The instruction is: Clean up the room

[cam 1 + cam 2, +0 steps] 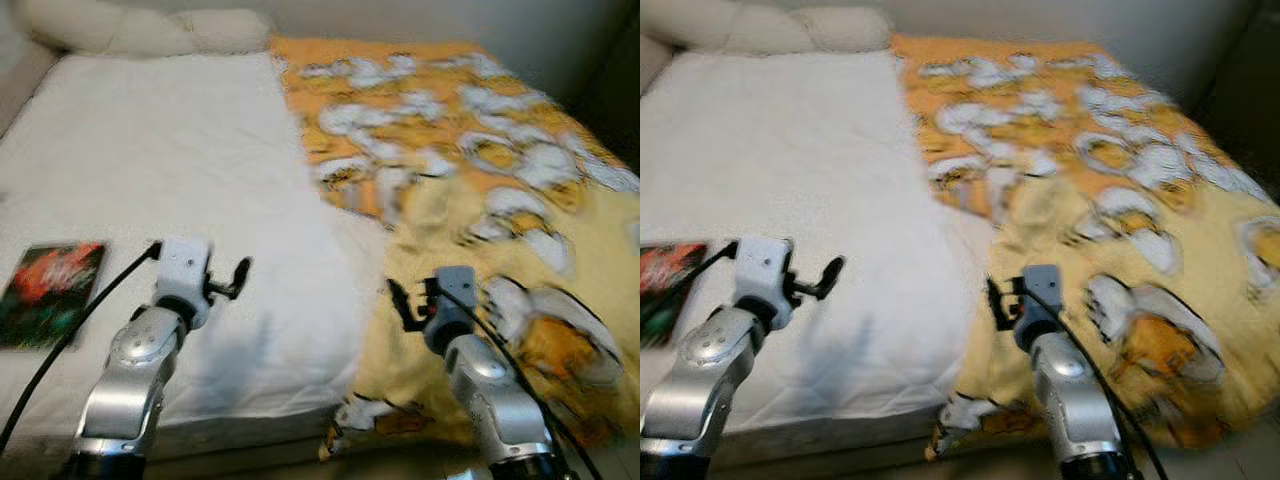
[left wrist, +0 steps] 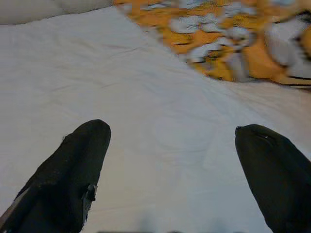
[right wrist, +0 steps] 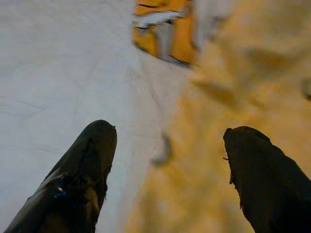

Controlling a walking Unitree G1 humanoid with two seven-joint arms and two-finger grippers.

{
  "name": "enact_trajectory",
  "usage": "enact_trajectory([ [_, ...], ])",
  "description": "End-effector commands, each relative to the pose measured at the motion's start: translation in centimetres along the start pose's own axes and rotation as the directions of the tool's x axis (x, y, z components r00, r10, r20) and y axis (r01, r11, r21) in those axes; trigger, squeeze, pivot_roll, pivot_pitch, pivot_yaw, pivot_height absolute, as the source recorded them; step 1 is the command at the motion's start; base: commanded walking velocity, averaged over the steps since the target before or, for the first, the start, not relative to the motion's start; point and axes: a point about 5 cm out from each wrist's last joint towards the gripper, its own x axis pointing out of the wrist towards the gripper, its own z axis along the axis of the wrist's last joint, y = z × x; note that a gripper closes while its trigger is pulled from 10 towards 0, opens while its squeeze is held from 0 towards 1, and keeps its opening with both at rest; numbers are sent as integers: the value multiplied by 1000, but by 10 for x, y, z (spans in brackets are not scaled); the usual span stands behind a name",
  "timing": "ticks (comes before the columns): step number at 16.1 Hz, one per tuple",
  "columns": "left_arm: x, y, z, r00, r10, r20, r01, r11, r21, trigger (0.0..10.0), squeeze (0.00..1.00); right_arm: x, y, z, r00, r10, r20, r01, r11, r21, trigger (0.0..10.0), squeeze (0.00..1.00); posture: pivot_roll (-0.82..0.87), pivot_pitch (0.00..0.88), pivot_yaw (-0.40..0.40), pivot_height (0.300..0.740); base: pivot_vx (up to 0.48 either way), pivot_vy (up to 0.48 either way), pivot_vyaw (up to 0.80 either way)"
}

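A bed (image 1: 150,170) with a white sheet lies before the robot, and a yellow and orange patterned blanket (image 1: 480,190) covers its right half, hanging over the near edge. The left gripper (image 2: 172,145) hovers over the white sheet, fingers spread and holding nothing. The right gripper (image 3: 167,145) hangs above the blanket's edge, also spread wide. A book (image 1: 50,290) rests on the sheet at the left, well away from the pillow (image 1: 140,30) at the head.

Ahead of the left gripper (image 2: 172,160), with fingers spread, bare white sheet (image 1: 170,170) lies open up to the pillows (image 1: 140,30). A book (image 1: 50,290) lies to its left. The yellow blanket (image 1: 480,200) bunches under the parted right gripper (image 3: 167,165).
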Motion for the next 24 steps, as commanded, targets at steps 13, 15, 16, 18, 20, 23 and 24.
enact_trajectory([
  [13,-16,-17,-15,939,-319,-129,334,936,116,10000,478,19,-2,-21,967,16,-255,-39,996,-84,10000,1000,90,0,-73,740,126,0,0],
  [15,-22,-20,-16,888,-424,-177,449,883,138,10000,478,29,-3,-24,945,-40,-323,-4,991,-135,10000,1000,90,0,-66,740,0,0,0],
  [16,-25,-22,-17,855,-476,-208,508,849,146,10000,478,35,-3,-27,928,-54,-369,-5,988,-157,10000,1000,92,0,-64,740,0,0,0],
  [18,-28,-23,-18,828,-511,-231,549,822,150,10000,478,38,-3,-36,902,-66,-427,-13,984,-178,10000,1000,94,0,-59,740,0,0,0],
  [20,-30,-23,-17,810,-534,-242,574,805,149,10000,475,41,-3,-45,876,-61,-479,-29,984,-177,10000,0,103,0,-58,740,0,0,0],
  [23,-40,-21,-15,768,-577,-278,626,768,137,10000,475,40,-6,-61,823,-84,-561,-21,984,-178,4196,0,129,0,-55,740,0,0,0],
  [24,-43,-21,-16,758,-583,-292,637,759,136,10000,478,38,-8,-67,807,-101,-582,-18,981,-196,0,0,140,0,-54,740,0,0,0],
])
